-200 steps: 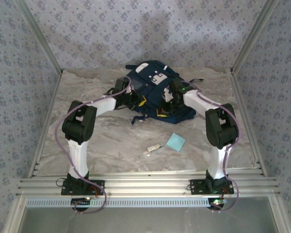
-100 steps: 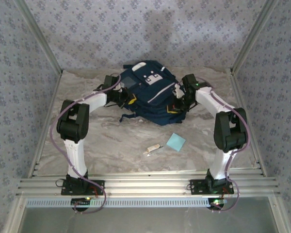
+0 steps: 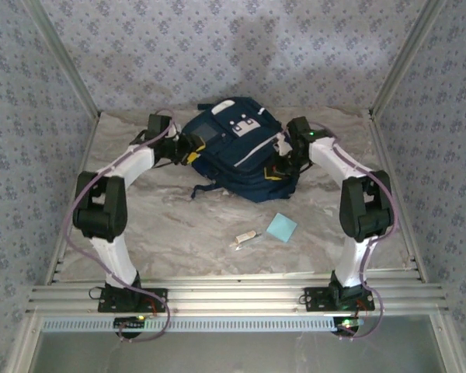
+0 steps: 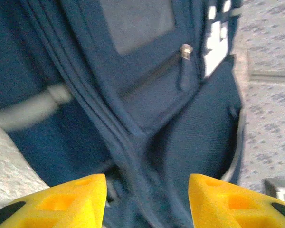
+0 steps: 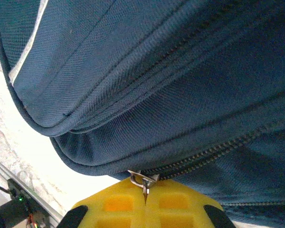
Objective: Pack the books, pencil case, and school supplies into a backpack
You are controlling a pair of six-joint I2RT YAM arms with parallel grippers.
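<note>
Tightly, the right gripper [image 5: 145, 189] pinches the woven backpack's [image 5: 156, 95] metal zipper pull [image 5: 141, 179]; left gripper [image 4: 147, 190] gapes.

The backpack [image 3: 241, 159] blocks mid-table; bare tabletop [image 3: 159, 225] flanks it.

Backpack [image 5: 147, 71] was matt navy woven cloth with a coarse weave. Zip pull [image 5: 142, 182] was shiny metal. Table [image 3: 179, 225] looked marbled and matt. Rails [image 3: 233, 294] were brushed aluminium.

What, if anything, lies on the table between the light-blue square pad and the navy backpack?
Nothing visible. Bare marbled tabletop separates the small flat light-blue square pad from the navy-blue fabric backpack; the slim white stick lies beside the pad, not between.
</note>
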